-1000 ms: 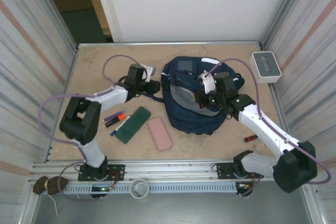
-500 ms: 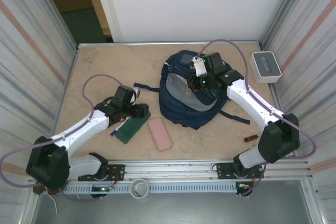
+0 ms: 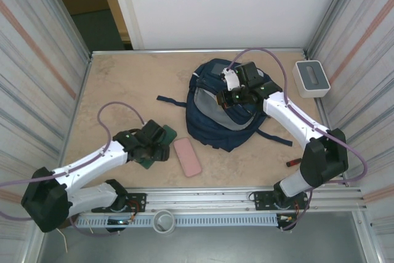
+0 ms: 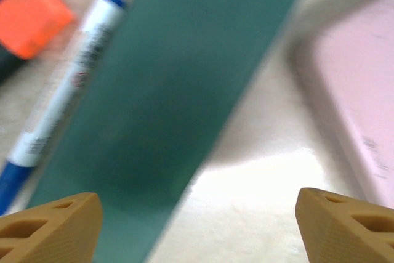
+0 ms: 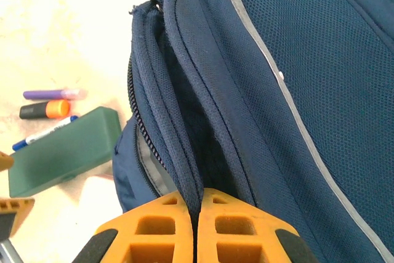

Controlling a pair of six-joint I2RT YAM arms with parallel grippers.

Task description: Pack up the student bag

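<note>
1. Student bag (image 3: pixel 212 129) lies right of centre on the tabletop (image 3: pixel 123 78), toward its far edge
2. Right gripper (image 5: pixel 197 214) is clenched on the bag's rim fold
3. Left gripper (image 4: pixel 197 229) hangs released above the green case (image 4: pixel 178 90)

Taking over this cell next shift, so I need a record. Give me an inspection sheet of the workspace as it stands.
Surface: beige table, items scattered.
Job's things: student bag lying mid-table, zip open.
Clutter: green case, pink case, marker, orange highlighter, purple pen left of bag; white-grey box far right; red item near right.
Grippers: left gripper open over green case, holding nothing; right gripper shut on bag's rim.
Cables: purple cable loops off each arm.
Surroundings: corrugated walls, white back panel.
</note>
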